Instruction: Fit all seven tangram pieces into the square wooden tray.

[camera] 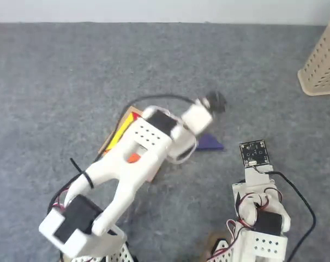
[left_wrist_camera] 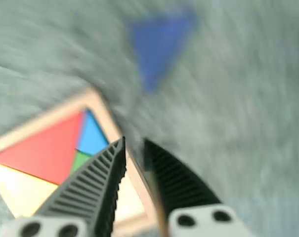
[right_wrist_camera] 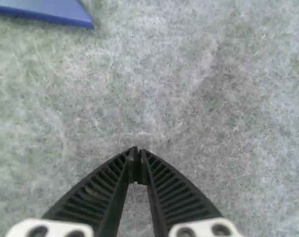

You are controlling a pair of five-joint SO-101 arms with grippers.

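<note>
Two arms: the white left arm (camera: 126,164) stretches out over the tray; the white right arm (camera: 260,213) sits folded at the near right.
Left claw (left_wrist_camera: 134,143): ribbed black fingers with a narrow gap between them and nothing in it, hanging over the tray rim that faces the loose triangle.
Right claw (right_wrist_camera: 138,149): tips pressed together, gripping nothing, over bare carpet.
Tray: square wooden tray (camera: 131,113), left of centre, largely covered by the left arm.
Pieces inside: red triangle (left_wrist_camera: 45,148), light blue piece (left_wrist_camera: 92,136), green piece (left_wrist_camera: 80,160) and yellow piece (left_wrist_camera: 21,190), lying flat, edge to edge.
Loose piece: dark blue flat triangle (camera: 210,143), on the carpet right of the tray, apart from it, farther out than the right claw.
Surface: grey fuzzy carpet (camera: 55,82).
Far right: beige perforated basket (camera: 323,60).
</note>
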